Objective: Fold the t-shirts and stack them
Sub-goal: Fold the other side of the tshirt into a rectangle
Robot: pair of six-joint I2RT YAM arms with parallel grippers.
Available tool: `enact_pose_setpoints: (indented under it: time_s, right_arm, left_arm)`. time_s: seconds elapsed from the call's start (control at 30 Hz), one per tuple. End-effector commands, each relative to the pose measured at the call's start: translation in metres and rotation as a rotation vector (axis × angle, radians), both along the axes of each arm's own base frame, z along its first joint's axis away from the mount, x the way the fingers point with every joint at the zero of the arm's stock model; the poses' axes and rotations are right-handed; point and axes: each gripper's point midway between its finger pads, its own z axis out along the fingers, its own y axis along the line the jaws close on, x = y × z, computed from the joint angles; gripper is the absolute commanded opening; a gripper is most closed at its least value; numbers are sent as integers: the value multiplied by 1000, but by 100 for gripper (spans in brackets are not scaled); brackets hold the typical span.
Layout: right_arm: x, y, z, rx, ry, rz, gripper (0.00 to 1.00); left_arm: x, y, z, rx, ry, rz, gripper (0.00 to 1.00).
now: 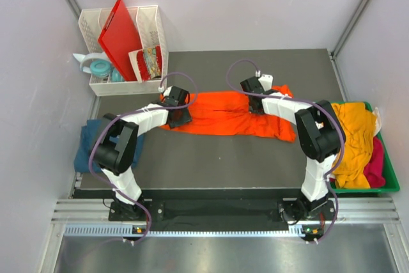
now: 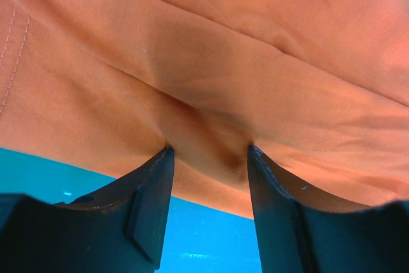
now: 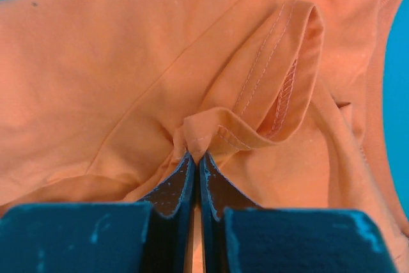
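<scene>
Possibly the orange t-shirt [image 1: 223,116] is dropped: thinly pinched by the right gripper [image 3: 193,155], unclamped by the parted left gripper [image 2: 209,151].

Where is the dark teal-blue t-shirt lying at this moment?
In the top view, the dark teal-blue t-shirt lies at the left edge of the table, partly hidden by the left arm, closer to the arm bases than the white rack.
</scene>
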Motion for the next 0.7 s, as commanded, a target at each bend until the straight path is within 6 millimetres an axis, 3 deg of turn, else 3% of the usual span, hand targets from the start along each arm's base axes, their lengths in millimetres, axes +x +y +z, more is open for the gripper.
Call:
enact_pose_setpoints:
  time_s: [0.0,0.17,0.5,0.53,0.67]
  right_arm:
    - [29,12,43,41,-148,12,0]
    - [38,23,59,48,-194,52,0]
    - [47,39,57,43,-197,119,4]
    - [51,42,60,49,-202,125,8]
    - [51,51,40,45,-116,172,28]
  left_arm:
    - [-43,12,-42,40,176,-12,55]
    - [-42,11,-43,35,177,-9,55]
    - [-45,12,-48,37,189,-6,55]
    - [-45,12,-48,36,190,-6,55]
    - [-45,11,-49,33,196,-7,55]
